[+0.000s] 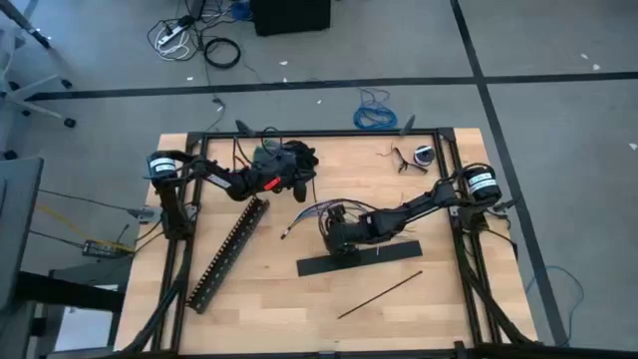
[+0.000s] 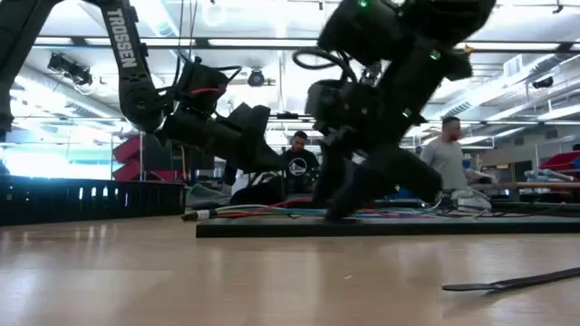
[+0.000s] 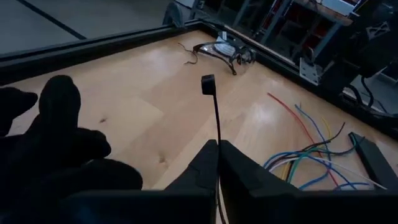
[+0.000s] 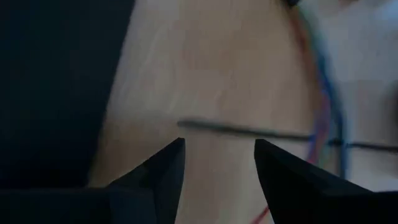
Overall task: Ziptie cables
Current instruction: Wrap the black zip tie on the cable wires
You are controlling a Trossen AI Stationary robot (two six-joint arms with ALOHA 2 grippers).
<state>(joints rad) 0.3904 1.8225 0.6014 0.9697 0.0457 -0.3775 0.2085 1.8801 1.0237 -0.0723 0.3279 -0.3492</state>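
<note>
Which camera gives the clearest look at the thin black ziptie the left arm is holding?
The left wrist view: the held ziptie rises from the shut left pincer, its square head plain against the wood. The high view hides it behind the arm, the low view loses it in dark shapes, and the right wrist view cannot be matched to it.

Overhead and table-level views share the table point(image 1: 299, 294); wrist cameras look close.

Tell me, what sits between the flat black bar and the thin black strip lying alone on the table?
Nothing: in the high view only bare tabletop shows between the flat black bar and that ziptie.
</note>
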